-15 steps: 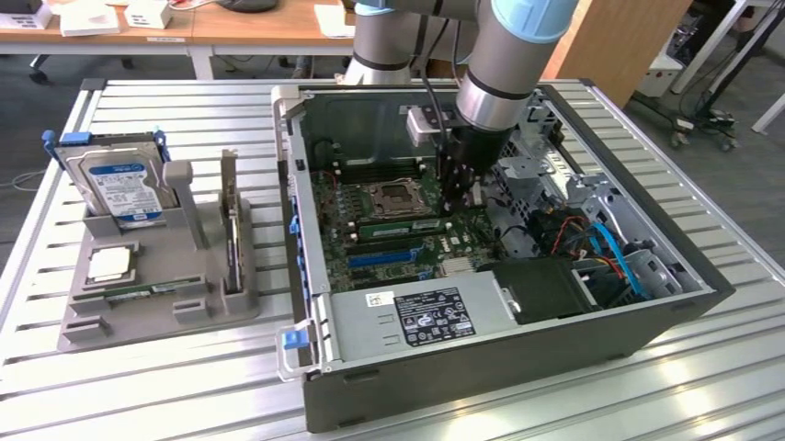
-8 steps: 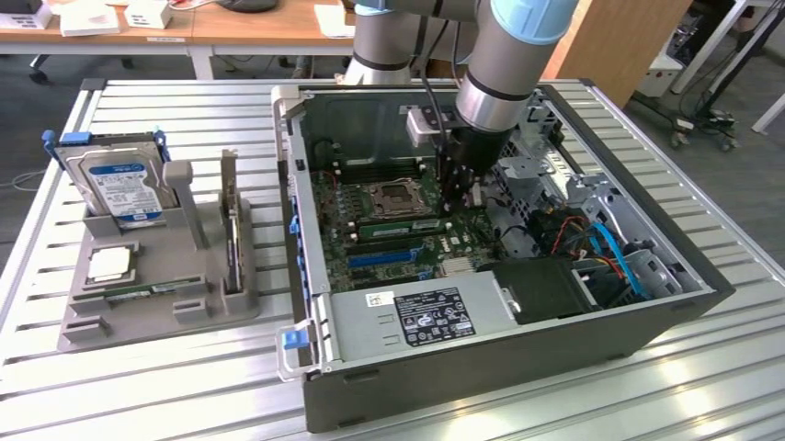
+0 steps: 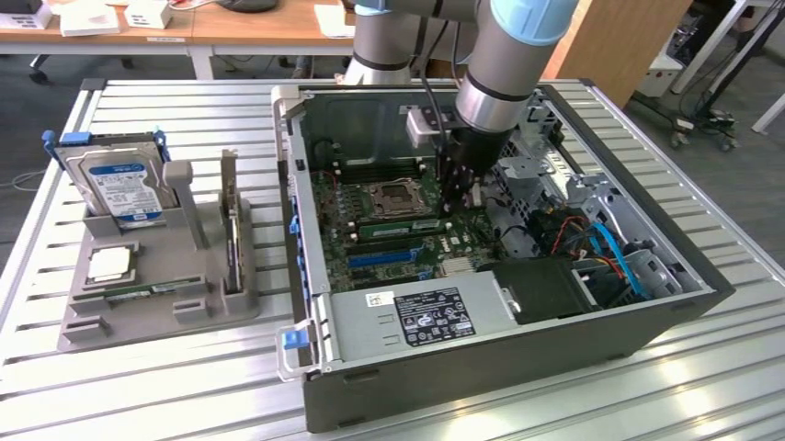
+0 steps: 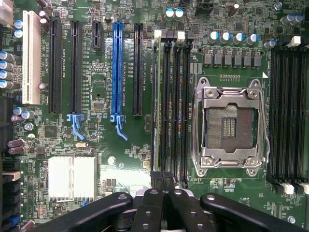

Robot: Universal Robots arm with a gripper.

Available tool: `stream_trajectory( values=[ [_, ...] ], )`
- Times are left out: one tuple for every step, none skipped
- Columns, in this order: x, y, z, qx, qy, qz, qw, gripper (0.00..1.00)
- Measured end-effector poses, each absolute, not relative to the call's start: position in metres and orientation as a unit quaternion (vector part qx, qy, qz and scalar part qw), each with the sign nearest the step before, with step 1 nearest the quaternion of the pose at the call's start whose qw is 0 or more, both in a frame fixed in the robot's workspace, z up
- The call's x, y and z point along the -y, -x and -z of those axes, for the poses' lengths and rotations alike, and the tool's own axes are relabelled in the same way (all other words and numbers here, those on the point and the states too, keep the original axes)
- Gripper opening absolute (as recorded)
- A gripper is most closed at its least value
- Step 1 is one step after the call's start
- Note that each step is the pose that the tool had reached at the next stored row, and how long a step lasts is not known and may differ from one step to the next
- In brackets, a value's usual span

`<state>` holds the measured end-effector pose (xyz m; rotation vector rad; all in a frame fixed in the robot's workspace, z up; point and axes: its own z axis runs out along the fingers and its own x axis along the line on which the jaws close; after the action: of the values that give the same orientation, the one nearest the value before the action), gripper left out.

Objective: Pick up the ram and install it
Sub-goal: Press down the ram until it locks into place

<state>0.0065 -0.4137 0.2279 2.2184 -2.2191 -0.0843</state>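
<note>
A ram stick (image 3: 399,225) stands in a slot on the motherboard inside the open computer case (image 3: 491,367), beside the CPU socket (image 3: 399,196). The wrist view has this ram (image 4: 156,101) edge-on in the slot nearest the blue connector (image 4: 117,67), a white latch at its far end. My gripper (image 3: 462,204) reaches down into the case at the exterior view's right end of the stick. Its black fingertips (image 4: 157,181) are pressed together, so the gripper (image 4: 163,180) is shut, just over the stick's near end. The other ram (image 3: 150,291) stands on its long edge in the grey tray (image 3: 160,317).
The grey tray also holds a hard drive (image 3: 123,188) with a blue-white label, a dark expansion card (image 3: 230,216) on edge and a CPU chip (image 3: 108,264). Inside the case, a metal drive cage (image 3: 540,175), blue cables (image 3: 620,257) and the power supply (image 3: 417,317) surround the motherboard.
</note>
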Motion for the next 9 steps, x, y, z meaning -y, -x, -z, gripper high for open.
stream_trajectory(
  values=[
    [0.4137, -0.0065, -0.2276, 0.707, -0.707, 0.027, 0.001, 0.1],
    [0.4138, -0.0065, -0.2274, 0.707, -0.707, 0.027, 0.001, 0.1],
    [0.4138, -0.0065, -0.2274, 0.707, -0.707, 0.027, 0.002, 0.1],
    [0.4138, -0.0065, -0.2274, 0.707, -0.707, 0.027, 0.002, 0.1],
    [0.4138, -0.0065, -0.2274, 0.707, -0.707, 0.027, 0.001, 0.1],
    [0.4138, -0.0065, -0.2273, 0.707, -0.707, 0.027, 0.001, 0.1],
    [0.4137, -0.0065, -0.2271, 0.707, -0.707, 0.027, 0.001, 0.1],
    [0.4137, -0.0065, -0.2267, 0.707, -0.707, 0.027, 0.001, 0.1],
    [0.4138, -0.0065, -0.2266, 0.707, -0.707, 0.027, 0.001, 0.1]
  ],
)
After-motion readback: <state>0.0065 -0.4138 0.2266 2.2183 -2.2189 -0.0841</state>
